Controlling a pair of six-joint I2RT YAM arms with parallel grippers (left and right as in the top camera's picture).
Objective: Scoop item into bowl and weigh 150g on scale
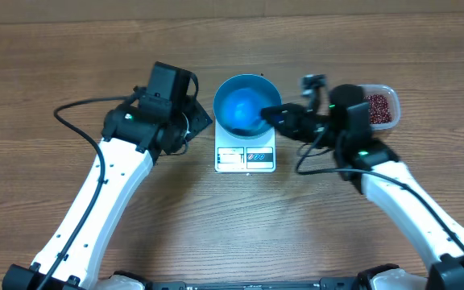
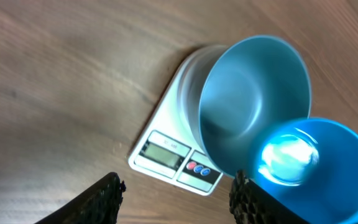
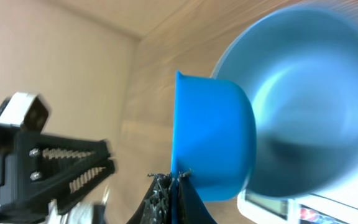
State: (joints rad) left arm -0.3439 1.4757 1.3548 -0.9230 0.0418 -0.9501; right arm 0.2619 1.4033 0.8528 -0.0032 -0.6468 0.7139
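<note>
Clamping scoop (image 3: 213, 137) handle between right gripper (image 3: 171, 188) jaws at rim of bowl (image 1: 230, 90) on scale (image 1: 246, 158), centre frame; hovering left of scale with left gripper (image 2: 178, 202) jaws apart, empty.

The round, deep, greyish blue bowl (image 1: 230, 93) stands upright on the small white square digital kitchen scale (image 1: 246, 159), covering its rear part; the scale lies flat on the wooden surface (image 1: 55, 48), its display and label panel along the front edge left uncovered; the many small dark red beans (image 1: 379, 109) lie heaped in a clear plastic tub (image 1: 395, 103), apart from the bowl on its right.
</note>
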